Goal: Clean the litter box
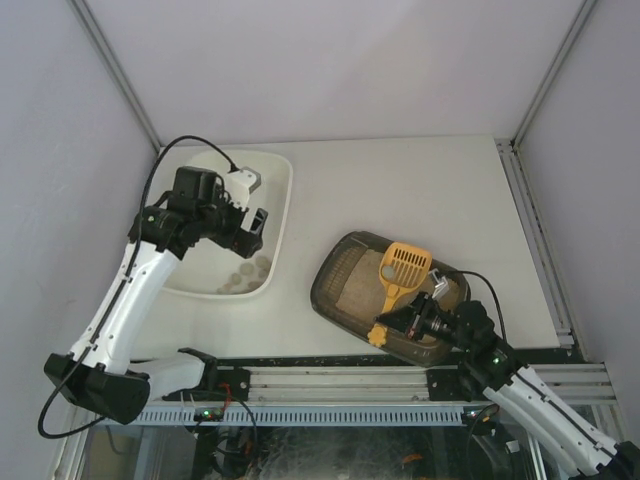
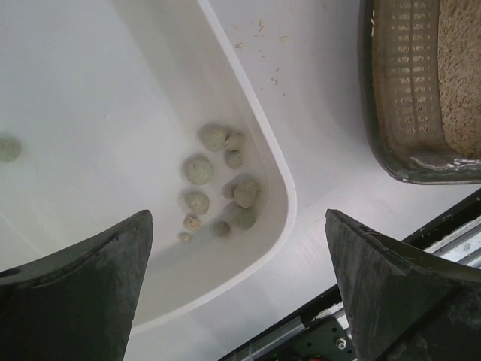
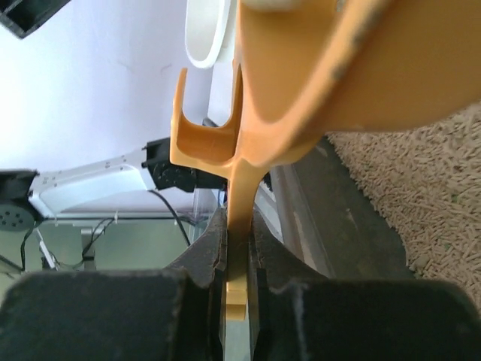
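Note:
The litter box (image 1: 330, 285) is a dark tray of beige litter at the near right of the table. A yellow slotted scoop (image 1: 404, 266) lies over it, head toward the back. My right gripper (image 1: 408, 317) is shut on the scoop's handle (image 3: 242, 188), above the box's near wall (image 3: 338, 203) and litter (image 3: 421, 188). My left gripper (image 1: 252, 228) hangs open and empty over the near corner of the cream-white tub (image 1: 283, 190). In the left wrist view its fingers (image 2: 83, 289) stand wide apart above the tub rim (image 2: 282, 177); the litter box's corner (image 2: 402, 90) shows at the upper right.
Several grey-green clumps (image 2: 218, 184) lie in the tub's near corner (image 1: 250, 272), and one more sits apart (image 2: 7, 148). Loose litter grains (image 2: 263, 45) dot the table between tub and box. A metal rail (image 1: 340, 380) runs along the near edge. Walls enclose the table.

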`<state>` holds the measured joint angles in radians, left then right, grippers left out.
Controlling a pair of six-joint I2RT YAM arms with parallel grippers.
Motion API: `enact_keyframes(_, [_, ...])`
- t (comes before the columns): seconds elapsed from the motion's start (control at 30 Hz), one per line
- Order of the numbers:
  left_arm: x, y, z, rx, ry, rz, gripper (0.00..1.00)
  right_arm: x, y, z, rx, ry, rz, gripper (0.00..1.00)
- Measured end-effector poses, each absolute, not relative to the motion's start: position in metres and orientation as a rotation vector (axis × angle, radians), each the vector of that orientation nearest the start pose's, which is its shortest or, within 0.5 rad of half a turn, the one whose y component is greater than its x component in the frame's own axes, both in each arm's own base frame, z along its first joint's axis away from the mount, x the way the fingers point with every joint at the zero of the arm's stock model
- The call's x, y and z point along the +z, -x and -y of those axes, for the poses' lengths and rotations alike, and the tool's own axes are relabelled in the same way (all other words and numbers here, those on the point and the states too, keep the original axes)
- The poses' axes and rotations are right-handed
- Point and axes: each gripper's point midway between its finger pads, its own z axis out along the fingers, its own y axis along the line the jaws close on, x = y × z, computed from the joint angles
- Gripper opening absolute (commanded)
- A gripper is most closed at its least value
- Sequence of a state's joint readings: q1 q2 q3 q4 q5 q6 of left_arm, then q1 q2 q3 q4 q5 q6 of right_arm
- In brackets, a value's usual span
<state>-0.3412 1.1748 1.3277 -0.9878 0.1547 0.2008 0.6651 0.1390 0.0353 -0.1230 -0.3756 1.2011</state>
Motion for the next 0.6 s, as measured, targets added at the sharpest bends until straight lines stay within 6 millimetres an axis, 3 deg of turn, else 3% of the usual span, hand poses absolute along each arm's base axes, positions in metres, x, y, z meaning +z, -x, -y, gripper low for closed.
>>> enact_keyframes(0.1, [0.247, -0.271, 0.1, -0.29, -0.609, -2.301, 1.0, 0.115, -0.116, -0.216, 1.55, -0.267, -2.138, 0.0])
enact_keyframes(0.23, [0.252, -0.29, 0.045, -0.333, -0.294, -2.336, 1.0, 0.112, -0.111, -0.227, 1.493, -0.211, -2.268, 0.0])
enact_keyframes(0.33, [0.256, -0.303, 0.003, -0.395, -0.073, -2.343, 1.0, 0.129, -0.118, -0.241, 1.49, -0.135, -2.29, 0.0])
enact_keyframes(0.43, [0.254, -0.307, -0.03, -0.414, 0.074, -2.342, 1.0, 0.157, -0.14, -0.263, 1.479, -0.055, -2.281, 0.0])
enact_keyframes(0.6, [0.263, -0.3, -0.05, -0.376, 0.15, -2.314, 1.0, 0.194, -0.182, -0.318, 1.463, 0.114, -2.282, 0.0])
